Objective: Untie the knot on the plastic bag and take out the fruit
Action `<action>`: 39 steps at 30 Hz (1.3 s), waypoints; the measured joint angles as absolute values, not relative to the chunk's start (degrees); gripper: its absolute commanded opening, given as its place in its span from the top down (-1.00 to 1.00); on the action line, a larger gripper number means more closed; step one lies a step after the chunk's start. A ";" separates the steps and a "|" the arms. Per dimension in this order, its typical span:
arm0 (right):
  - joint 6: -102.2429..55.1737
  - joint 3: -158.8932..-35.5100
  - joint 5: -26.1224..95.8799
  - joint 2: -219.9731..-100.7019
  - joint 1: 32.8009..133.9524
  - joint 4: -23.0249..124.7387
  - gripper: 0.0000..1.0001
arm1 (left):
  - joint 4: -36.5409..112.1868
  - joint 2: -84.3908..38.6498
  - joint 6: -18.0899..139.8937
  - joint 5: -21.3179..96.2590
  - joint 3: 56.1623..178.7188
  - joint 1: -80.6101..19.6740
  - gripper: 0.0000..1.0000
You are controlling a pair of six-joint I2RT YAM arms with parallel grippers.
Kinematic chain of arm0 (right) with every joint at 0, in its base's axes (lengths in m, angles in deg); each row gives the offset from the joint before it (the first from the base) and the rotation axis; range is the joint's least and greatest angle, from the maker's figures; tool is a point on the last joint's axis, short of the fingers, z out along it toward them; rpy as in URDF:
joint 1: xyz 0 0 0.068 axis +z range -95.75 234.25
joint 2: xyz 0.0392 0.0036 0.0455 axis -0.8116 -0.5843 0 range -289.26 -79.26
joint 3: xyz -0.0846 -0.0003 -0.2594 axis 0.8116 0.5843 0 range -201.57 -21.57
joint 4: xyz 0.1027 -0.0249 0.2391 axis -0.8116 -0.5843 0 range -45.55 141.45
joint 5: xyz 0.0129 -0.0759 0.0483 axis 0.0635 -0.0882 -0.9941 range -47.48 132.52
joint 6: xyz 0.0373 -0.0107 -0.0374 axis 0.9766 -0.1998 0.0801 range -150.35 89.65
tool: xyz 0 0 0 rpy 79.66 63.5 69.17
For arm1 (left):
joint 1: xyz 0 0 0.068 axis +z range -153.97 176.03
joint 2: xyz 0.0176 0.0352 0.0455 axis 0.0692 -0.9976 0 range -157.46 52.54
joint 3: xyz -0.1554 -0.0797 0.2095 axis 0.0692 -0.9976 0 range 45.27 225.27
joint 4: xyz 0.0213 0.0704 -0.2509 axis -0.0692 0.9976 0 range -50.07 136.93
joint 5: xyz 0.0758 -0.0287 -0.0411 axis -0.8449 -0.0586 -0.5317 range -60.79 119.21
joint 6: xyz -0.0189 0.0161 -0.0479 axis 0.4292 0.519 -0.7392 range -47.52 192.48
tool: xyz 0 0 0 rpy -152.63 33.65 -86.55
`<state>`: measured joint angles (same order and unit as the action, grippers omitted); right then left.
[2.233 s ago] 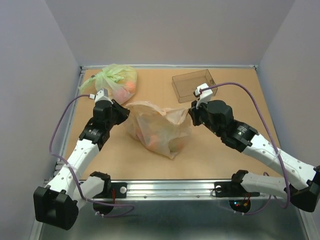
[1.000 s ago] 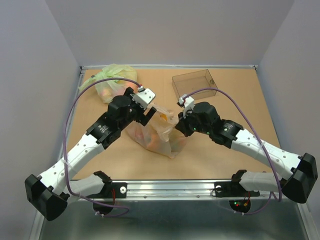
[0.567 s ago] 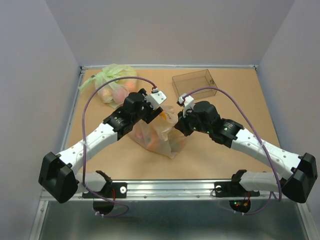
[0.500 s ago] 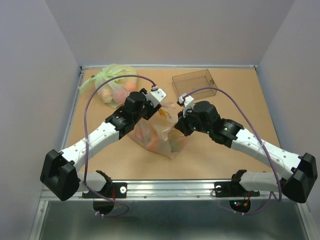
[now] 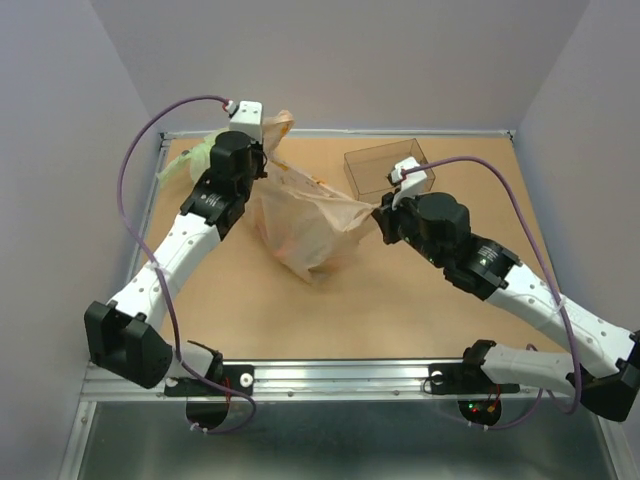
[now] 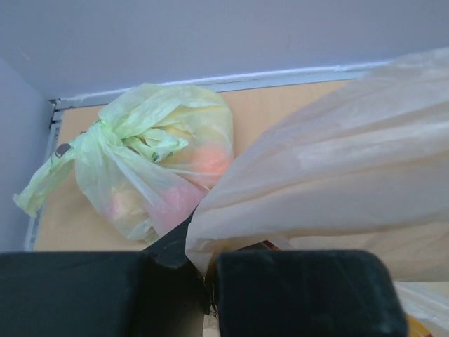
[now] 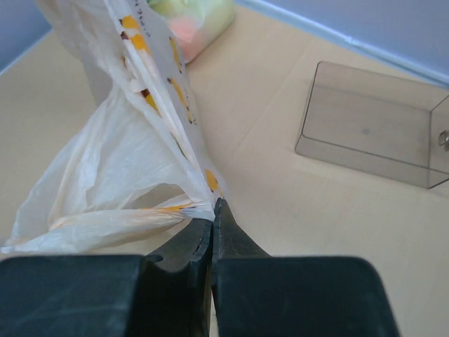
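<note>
The pale peach plastic bag (image 5: 305, 225) is stretched between both grippers at the table's middle, its body hanging down to the board. My left gripper (image 5: 268, 135) is raised at the back left and is shut on the bag's upper handle (image 6: 295, 182). My right gripper (image 5: 381, 212) is shut on the bag's other handle (image 7: 168, 210), pulling it right. The film is taut between them and no tied knot shows. An orange shape of fruit (image 5: 290, 240) shows dimly through the film; the other fruits are hidden.
A light-green knotted bag (image 5: 205, 155) with pinkish fruits lies at the back left corner, also in the left wrist view (image 6: 151, 165). A clear plastic box (image 5: 385, 168) stands at the back right, also in the right wrist view (image 7: 372, 133).
My left gripper has risen and swung back left with a bag handle. My right gripper has pulled its handle to the right. The bag has been stretched out and lifted between them.
</note>
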<state>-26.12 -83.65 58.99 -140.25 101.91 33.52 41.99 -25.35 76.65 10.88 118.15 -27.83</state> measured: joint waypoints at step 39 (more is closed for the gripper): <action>-13.27 -115.45 56.39 -178.21 110.35 24.43 -0.34 | 48.46 9.49 48.14 24.02 89.41 -25.71 0.79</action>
<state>-13.27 -115.45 56.39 -178.21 110.35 24.43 48.46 9.49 48.14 24.02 89.41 -25.71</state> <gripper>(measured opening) 0.671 0.120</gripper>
